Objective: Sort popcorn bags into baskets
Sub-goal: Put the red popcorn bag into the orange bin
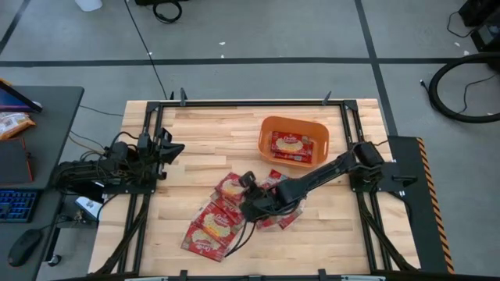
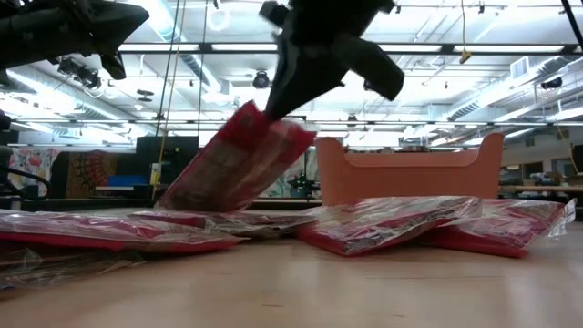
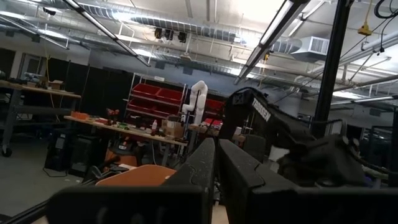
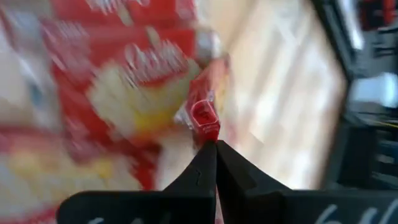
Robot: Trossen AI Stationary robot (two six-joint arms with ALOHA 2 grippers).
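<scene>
Nearest you, at about six o'clock on the table (image 1: 195, 129), loose popcorn bags (image 1: 211, 230) lie flat and overlapping in a heap. Just above them, your right gripper (image 1: 251, 195) reaches in from three o'clock toward the table's centre. Its fingers are pinched together on the corner of a lifted bag (image 2: 239, 162), which hangs tilted, its lower edge still touching the heap in the low view. The right wrist view shows only a small red corner of the packet (image 4: 204, 119) caught between the fingertips.

Farther off, toward one o'clock, the orange basket (image 1: 269, 133) sits just beyond the heap, with at least two bags already inside.

At nine o'clock, your left gripper (image 1: 170, 150) waits near the table's edge, fingers pressed together and holding nothing.

The risk, as I judge it: that grip is thin, on slick wrapping. The bag could slip out during the carry, or drag a neighbouring packet along, since the bags overlap. A swinging bag might also catch the basket's flared rim and fall outside.
</scene>
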